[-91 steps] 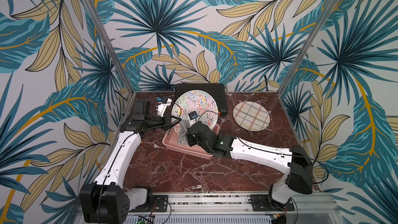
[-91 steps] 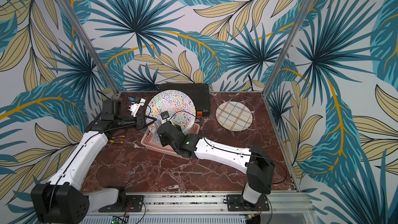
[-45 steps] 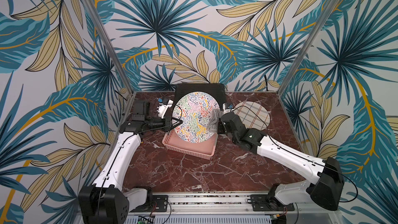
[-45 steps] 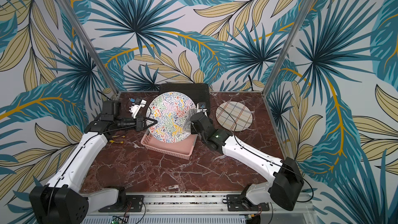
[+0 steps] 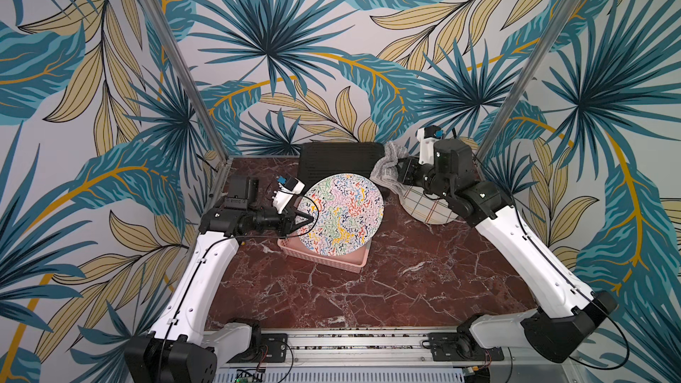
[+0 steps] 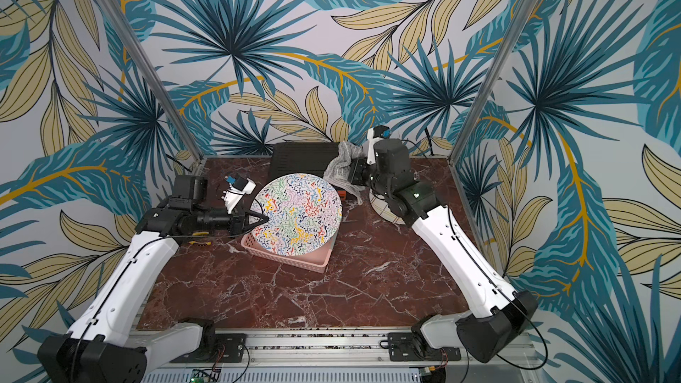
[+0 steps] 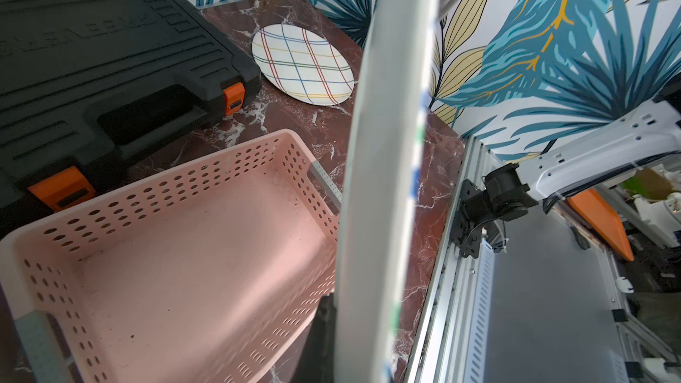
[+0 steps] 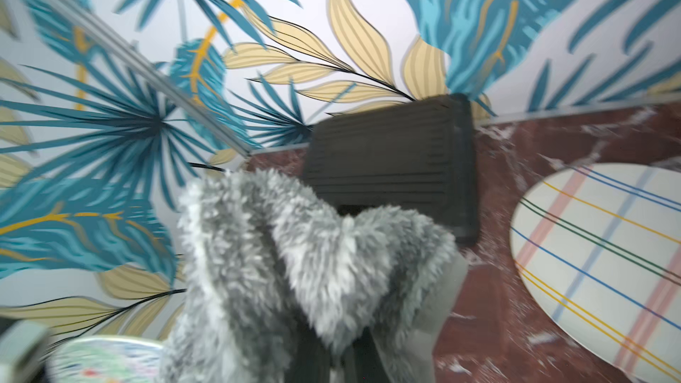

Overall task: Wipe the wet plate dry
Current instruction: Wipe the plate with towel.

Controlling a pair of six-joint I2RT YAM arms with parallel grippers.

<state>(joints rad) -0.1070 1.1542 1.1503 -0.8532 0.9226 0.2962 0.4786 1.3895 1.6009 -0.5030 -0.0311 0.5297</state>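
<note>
Two arms raised | left gripper (image 5: 311,218), jaws clamped on rim of squiggle-patterned plate (image 5: 342,215), tilted on edge over pink basket (image 5: 324,263) | right gripper (image 5: 400,175), jaws clamped on grey fluffy cloth (image 5: 385,167), beyond basket, near plate's far rim

left claw (image 5: 311,219) — clamped, arm level, reaching inward | right claw (image 5: 399,175) — clamped, arm raised rearward

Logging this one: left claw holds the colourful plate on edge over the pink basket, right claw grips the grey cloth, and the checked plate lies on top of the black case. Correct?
Not quite. The checked plate lies on the table beside the black case, not on top of it; the left wrist view shows this plainly. The rest stands.
</note>
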